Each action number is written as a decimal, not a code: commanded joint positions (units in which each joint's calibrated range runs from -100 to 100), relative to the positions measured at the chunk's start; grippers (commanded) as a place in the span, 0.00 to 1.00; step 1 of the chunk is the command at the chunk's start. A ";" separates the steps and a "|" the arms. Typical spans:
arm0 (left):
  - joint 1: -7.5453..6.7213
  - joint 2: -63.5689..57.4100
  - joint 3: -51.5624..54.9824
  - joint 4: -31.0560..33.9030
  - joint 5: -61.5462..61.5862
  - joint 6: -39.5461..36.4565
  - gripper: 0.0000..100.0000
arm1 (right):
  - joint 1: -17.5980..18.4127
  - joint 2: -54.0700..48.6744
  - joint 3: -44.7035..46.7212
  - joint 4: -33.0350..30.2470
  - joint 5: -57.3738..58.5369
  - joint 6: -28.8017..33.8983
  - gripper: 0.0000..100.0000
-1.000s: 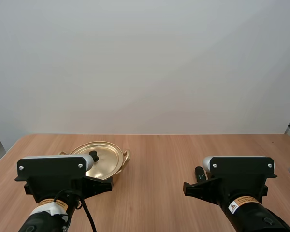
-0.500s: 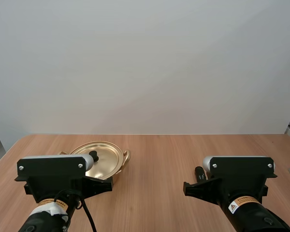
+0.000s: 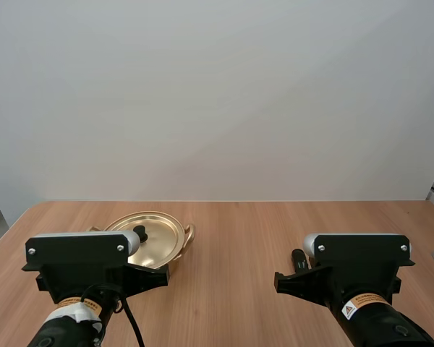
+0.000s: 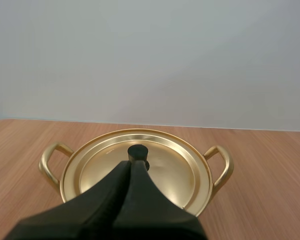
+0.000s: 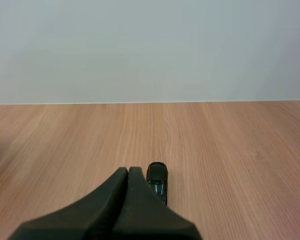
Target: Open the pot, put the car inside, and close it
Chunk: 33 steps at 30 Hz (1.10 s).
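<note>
Left gripper [image 4: 129, 164]: fingers together, just in front of lid knob [image 4: 138, 151].
Pot [image 3: 159, 233]: lidded, lower left, high view.
Car [image 5: 157, 176]: beside right gripper [image 5: 128, 170], fingers together too.
Risk: unopened tips may shove knob or car.

A wooden table [image 3: 239, 246] bears a lidded gold pot [image 3: 159, 235] and a dark car [image 5: 157, 182].

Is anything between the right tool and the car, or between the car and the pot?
Nothing visible between the right tool and the black toy car by its tip. Bare table runs from car to gold pot, whose lid is on, barring entry.
</note>
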 commanded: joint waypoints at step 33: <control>0.00 0.00 -7.89 -0.02 -50.09 1.66 0.00 | -0.03 0.00 0.00 -9.85 -75.50 -0.04 0.00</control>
